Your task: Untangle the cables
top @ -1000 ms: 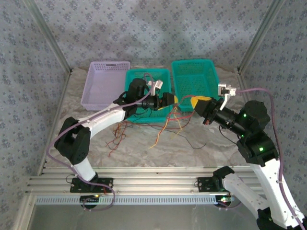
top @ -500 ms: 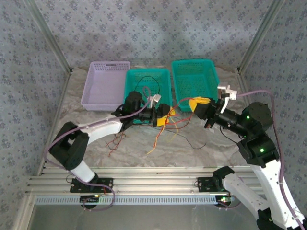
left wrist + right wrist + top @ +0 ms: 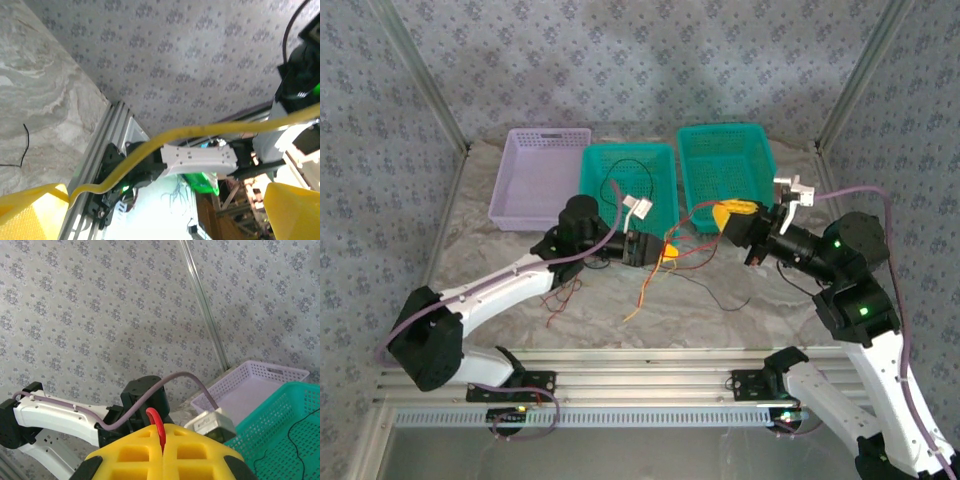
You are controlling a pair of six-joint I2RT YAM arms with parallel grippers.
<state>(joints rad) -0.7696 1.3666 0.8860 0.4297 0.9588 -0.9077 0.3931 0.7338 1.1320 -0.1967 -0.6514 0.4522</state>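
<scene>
The cables are thin wires: a red one [image 3: 695, 215] runs from my right gripper [image 3: 723, 216] toward the left gripper [image 3: 663, 251]. Yellow and red strands [image 3: 645, 290] hang below onto the table. A loose black wire [image 3: 732, 300] and red loops [image 3: 560, 292] lie on the marble. In the right wrist view the yellow fingers [image 3: 125, 455] of the right gripper [image 3: 162, 452] are shut on the red wire [image 3: 158, 426]. In the left wrist view the left gripper [image 3: 160, 215] stands open, a yellow wire [image 3: 200, 131] crossing between its fingers [image 3: 30, 212].
At the back stand a purple basket [image 3: 520, 200], a teal basket [image 3: 662, 175] holding a black wire [image 3: 617, 180], and a second teal basket [image 3: 758, 160]. The aluminium frame rail [image 3: 620, 385] borders the near edge. Corner posts rise at both sides.
My left arm has risen a little and its open gripper has drawn back from the teal basket's front edge toward the near side. The right gripper has stayed shut on the red wire.
</scene>
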